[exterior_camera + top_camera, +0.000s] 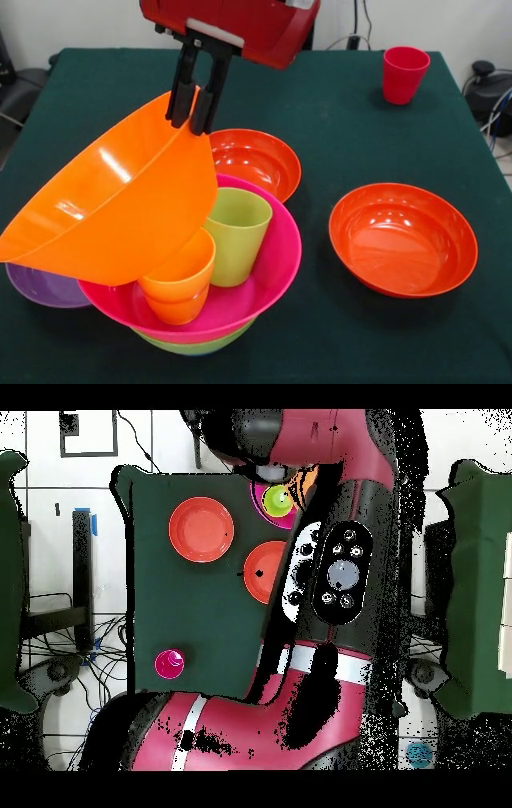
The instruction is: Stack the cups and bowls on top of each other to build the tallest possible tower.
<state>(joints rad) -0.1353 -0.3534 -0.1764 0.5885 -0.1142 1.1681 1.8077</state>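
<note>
Only the front view shows the pincer (194, 110): its fingers are clamped together on the rim of the deep orange bowl (112, 204), which hangs tilted above the tower (210, 300). The arm descends steeply from above; overhead it hides most of the pile. The magenta bowl (276, 256) holds the yellow-orange cup (178, 284) and green cup (238, 234). The red cup (404, 74) stands well apart on the worktop (336, 120).

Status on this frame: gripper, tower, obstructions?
Gripper shut on orange bowl rim, bowl tilted above the tower. Yellow-orange cup and green cup inside magenta bowl. Both cups blocking the orange bowl from nesting there.
</note>
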